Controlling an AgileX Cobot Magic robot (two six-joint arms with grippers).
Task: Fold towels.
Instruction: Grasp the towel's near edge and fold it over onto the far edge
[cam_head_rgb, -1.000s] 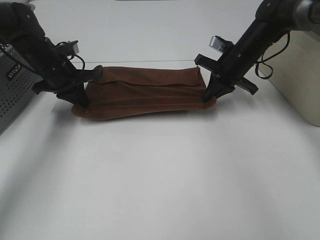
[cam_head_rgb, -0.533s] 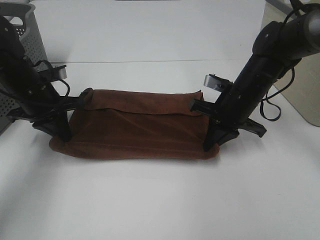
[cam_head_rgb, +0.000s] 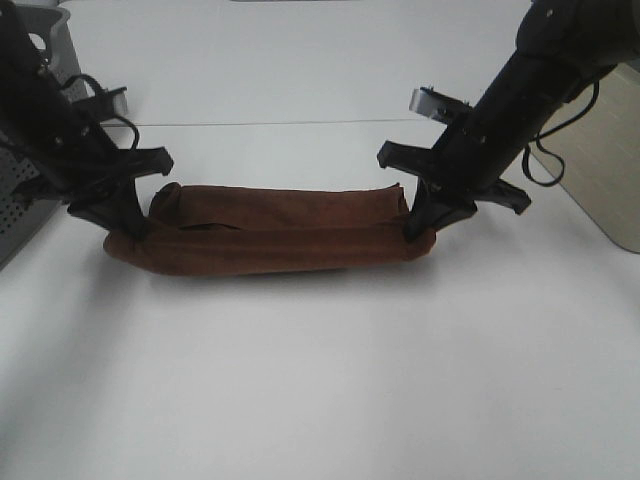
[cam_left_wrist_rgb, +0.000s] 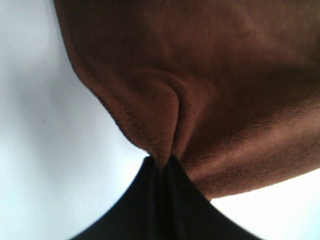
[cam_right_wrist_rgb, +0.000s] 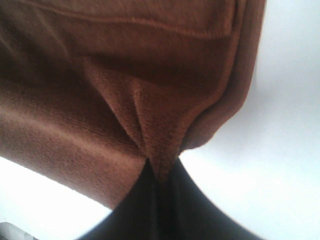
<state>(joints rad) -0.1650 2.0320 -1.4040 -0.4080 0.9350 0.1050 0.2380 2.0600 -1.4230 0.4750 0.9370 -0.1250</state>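
The dark reddish-brown towel (cam_head_rgb: 270, 230) lies across the white table as a long folded band. My left gripper (cam_head_rgb: 125, 225) is shut on its left end, and my right gripper (cam_head_rgb: 418, 225) is shut on its right end. In the left wrist view the cloth (cam_left_wrist_rgb: 200, 90) bunches into a pinched fold between the closed black fingers (cam_left_wrist_rgb: 162, 200). In the right wrist view the towel (cam_right_wrist_rgb: 125, 85) with its stitched hem is pinched the same way between the closed fingers (cam_right_wrist_rgb: 157, 205). No white tag shows.
A grey perforated basket (cam_head_rgb: 30, 110) stands at the far left behind my left arm. A cream-coloured container (cam_head_rgb: 600, 160) stands at the right edge. White table (cam_head_rgb: 320, 380) spreads in front of the towel.
Both grippers have carried the held towel edge back away from the front. The towel, spread wider half a second ago, is now folded into a narrower band.
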